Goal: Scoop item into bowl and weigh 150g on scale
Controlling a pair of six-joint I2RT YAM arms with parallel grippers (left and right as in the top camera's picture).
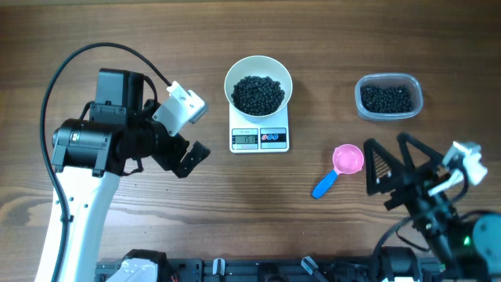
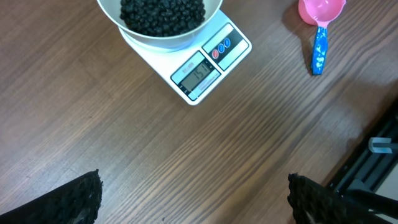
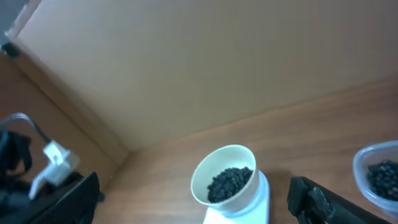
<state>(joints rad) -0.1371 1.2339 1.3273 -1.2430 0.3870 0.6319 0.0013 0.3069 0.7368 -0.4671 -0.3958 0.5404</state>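
The white bowl (image 1: 258, 72) stands on the white scale (image 1: 259, 138) at the back centre, holding a heap of black beads (image 1: 258, 94). The scale's display shows about 151. On the wood to the right of the scale lies a pink scoop with a blue handle (image 1: 340, 166), empty. My left gripper (image 1: 190, 133) hovers open to the left of the scale. My right gripper (image 1: 385, 142) is open just right of the scoop, holding nothing. In the left wrist view the bowl (image 2: 134, 37), scale (image 2: 205, 65) and scoop (image 2: 320, 25) lie ahead of the open left gripper (image 2: 194, 199).
A clear plastic tub (image 1: 388, 96) with more black beads sits at the back right, also seen in the right wrist view as the tub (image 3: 373, 171) beside the bowl (image 3: 208, 171). A black rail runs along the table's front edge (image 1: 258, 270).
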